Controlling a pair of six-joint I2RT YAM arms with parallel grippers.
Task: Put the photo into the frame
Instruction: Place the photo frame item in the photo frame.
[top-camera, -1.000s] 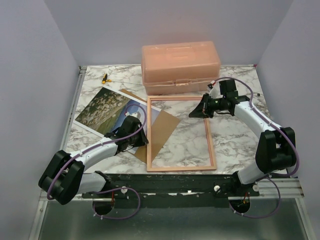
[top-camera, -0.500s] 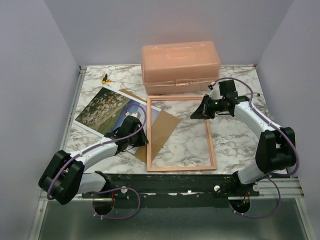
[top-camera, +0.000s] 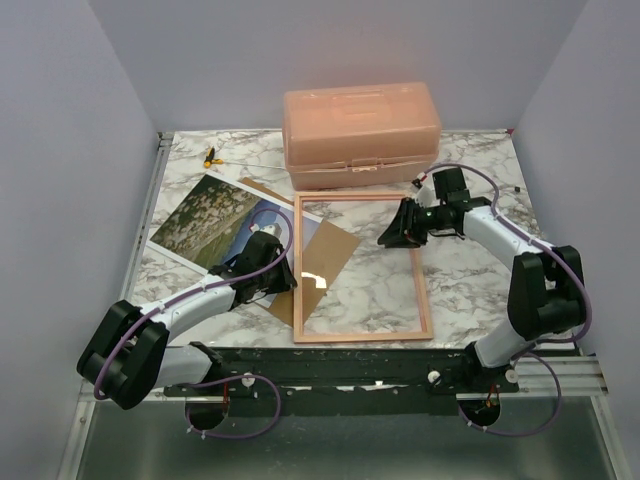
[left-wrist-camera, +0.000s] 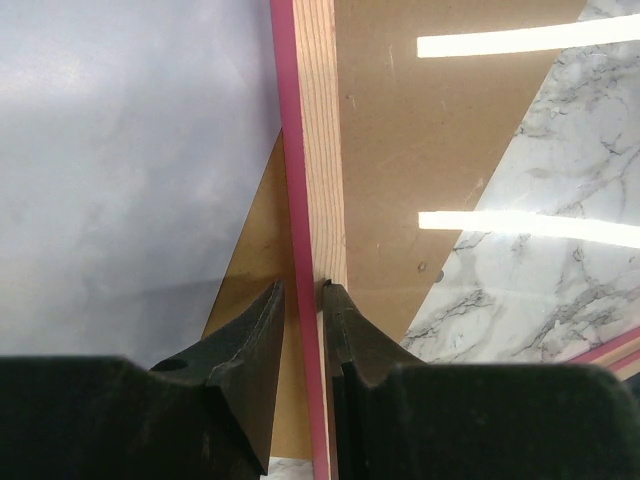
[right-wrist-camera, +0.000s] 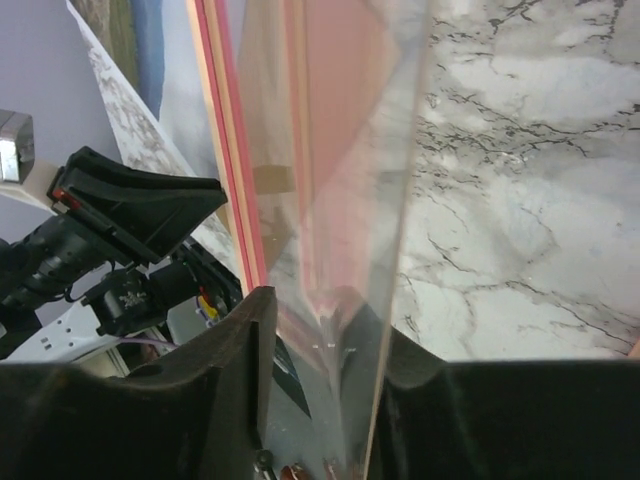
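The frame (top-camera: 360, 337), with its thin pinkish wood border and clear pane, lies in the middle of the marble table. The photo (top-camera: 205, 215), showing meadow and blue sky, lies face up to its left. My left gripper (top-camera: 288, 270) holds the frame's left border (left-wrist-camera: 318, 150), one finger on either side of it (left-wrist-camera: 300, 288). My right gripper (top-camera: 390, 235) sits at the frame's upper right edge. Its jaws (right-wrist-camera: 305, 300) stand open, with the pane's edge between them and a gap beside the left finger (right-wrist-camera: 240, 350). The frame's far border (right-wrist-camera: 225, 120) and a strip of the photo (right-wrist-camera: 140, 40) show beyond.
A brown backing board (top-camera: 325, 262) lies under the frame's left half and shows through the pane (left-wrist-camera: 420, 130). A salmon-pink lidded box (top-camera: 360, 135) stands at the back. A small yellow-and-black item (top-camera: 211, 157) lies at the back left. Walls close in the table's sides.
My right gripper has shifted slightly left and down along the frame's right edge, and its jaws have come apart. A bright glare now shows on the pane. The left arm has stayed put.
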